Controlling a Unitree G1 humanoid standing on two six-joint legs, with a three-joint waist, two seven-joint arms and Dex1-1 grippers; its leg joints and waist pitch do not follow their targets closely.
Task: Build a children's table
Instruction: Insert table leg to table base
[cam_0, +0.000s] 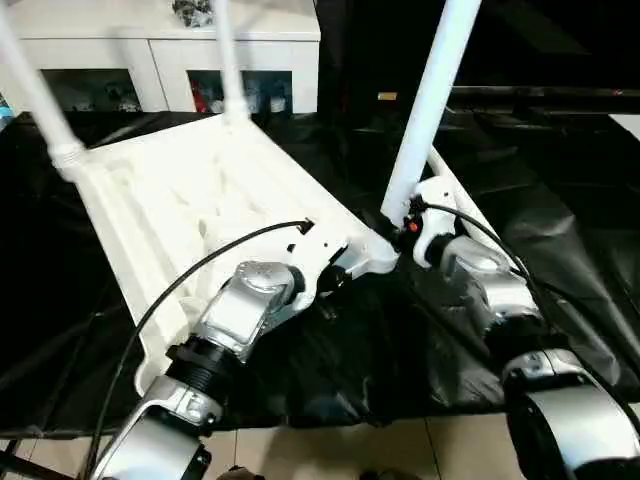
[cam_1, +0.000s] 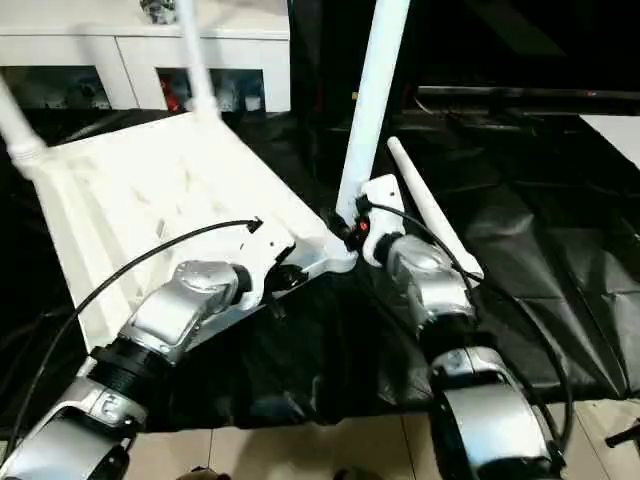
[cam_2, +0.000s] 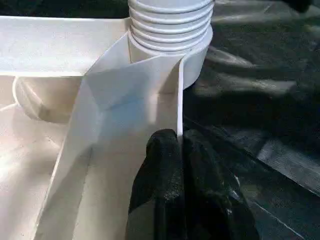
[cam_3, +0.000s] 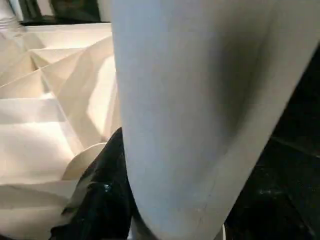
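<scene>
The children's table top (cam_0: 190, 190) lies upside down on a black sheet, ribs facing up. Two legs stand in its far corner sockets, one on the left (cam_0: 40, 100) and one further back (cam_0: 228, 60). A third leg (cam_0: 430, 110) stands upright in the near right corner socket (cam_2: 170, 30), its ribbed end seated there. My right gripper (cam_0: 405, 225) is shut on this leg just above the socket, and one black finger (cam_3: 100, 200) shows beside it. My left gripper (cam_2: 177, 150) is shut on the table's thin rim (cam_2: 178, 100) right next to that socket. A loose leg (cam_1: 425, 205) lies on the sheet to the right.
A white cabinet with glass doors (cam_0: 160, 60) stands behind the table. The black sheet (cam_0: 570, 200) spreads to the right and front, ending at pale floor tiles (cam_0: 330, 450). A black cable (cam_0: 180, 285) arcs over my left forearm.
</scene>
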